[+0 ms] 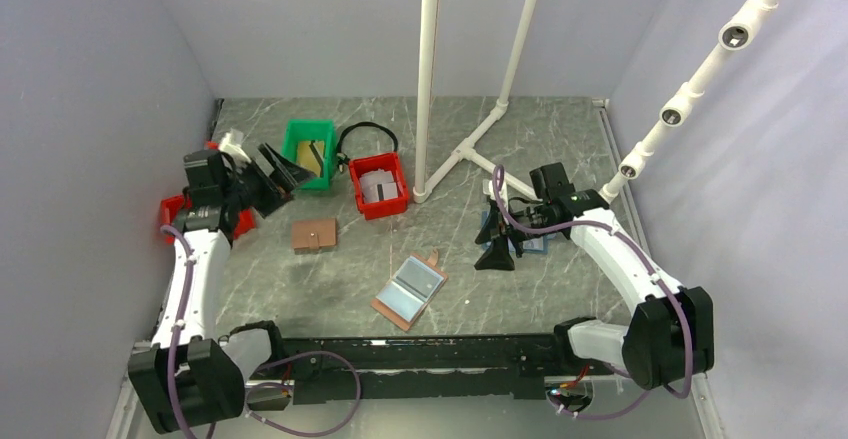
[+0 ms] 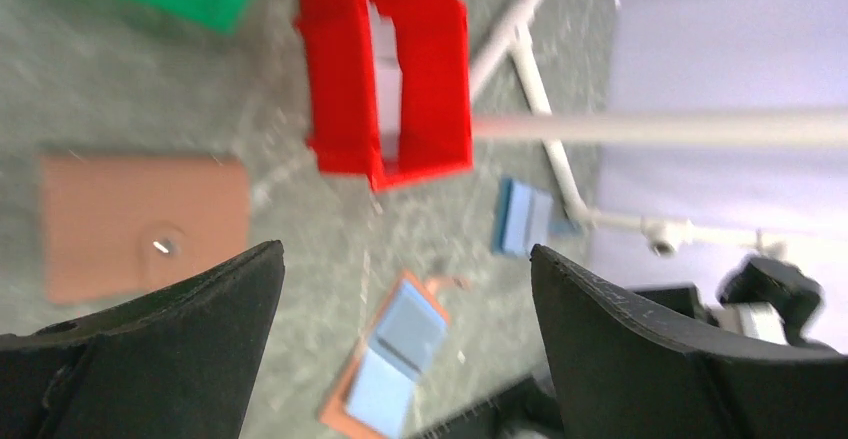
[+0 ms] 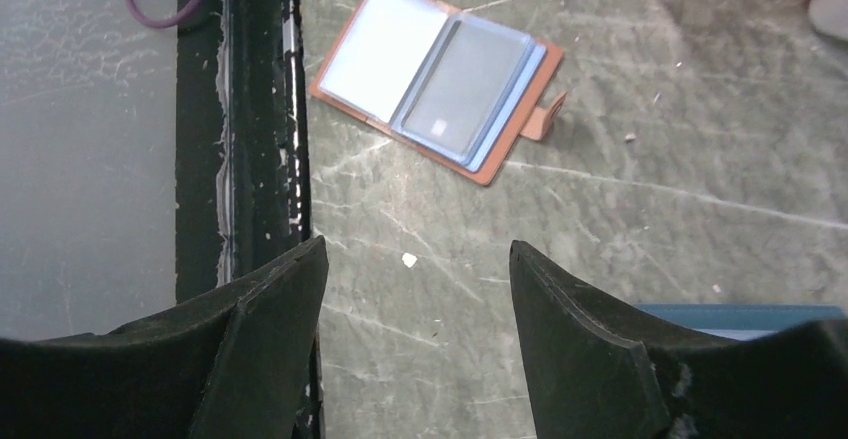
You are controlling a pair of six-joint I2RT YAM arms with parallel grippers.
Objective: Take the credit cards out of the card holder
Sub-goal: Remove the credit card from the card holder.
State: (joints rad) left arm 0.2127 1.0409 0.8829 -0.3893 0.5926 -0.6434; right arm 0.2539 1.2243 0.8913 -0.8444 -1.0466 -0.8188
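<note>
Fingers [image 3: 265,349] of the right gripper [image 3: 417,251] hang partly open and empty near the card holder [image 3: 436,77], which lies open at the table's near middle, credit cards [image 3: 462,87] sleeved inside; the left gripper [image 2: 405,254] hangs fully spread (also empty) well apart, facing the red bin [image 2: 440,79]; best pin one leaf, then pinch a card's exposed edge.

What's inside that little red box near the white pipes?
Pale grey-white cards lie in the red box. How many are stacked, and anything beneath them, is hidden.
</note>
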